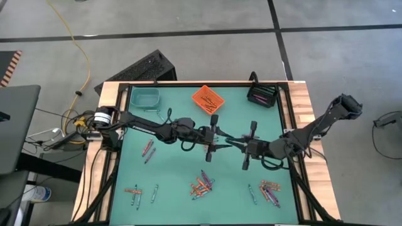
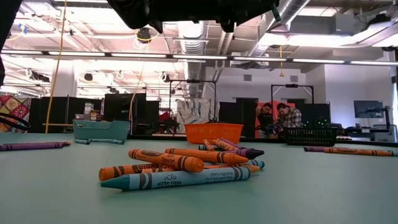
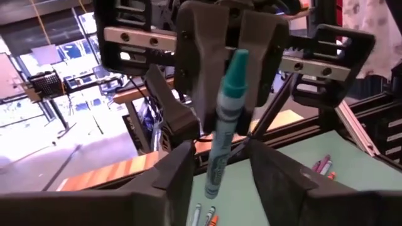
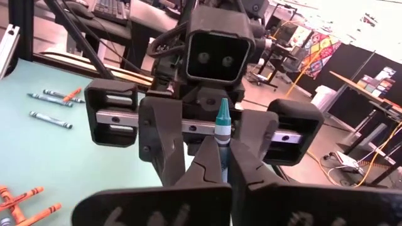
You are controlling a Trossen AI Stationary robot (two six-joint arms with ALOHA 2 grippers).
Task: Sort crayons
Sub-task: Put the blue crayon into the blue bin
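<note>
My right gripper (image 4: 220,164) is clamped on the lower end of a teal crayon (image 4: 222,123), holding it upright above mid-table. My left gripper (image 3: 220,169) faces it head-on, fingers (image 3: 179,168) parted on either side of that same crayon and not touching it as far as I can see. In the high view both grippers meet over the centre of the green table (image 1: 176,182). Loose crayons (image 1: 201,184) lie in scattered clusters near the front edge. At the back sit the teal bin (image 1: 145,96), the orange bin (image 1: 207,98) and the black bin (image 1: 263,95).
</note>
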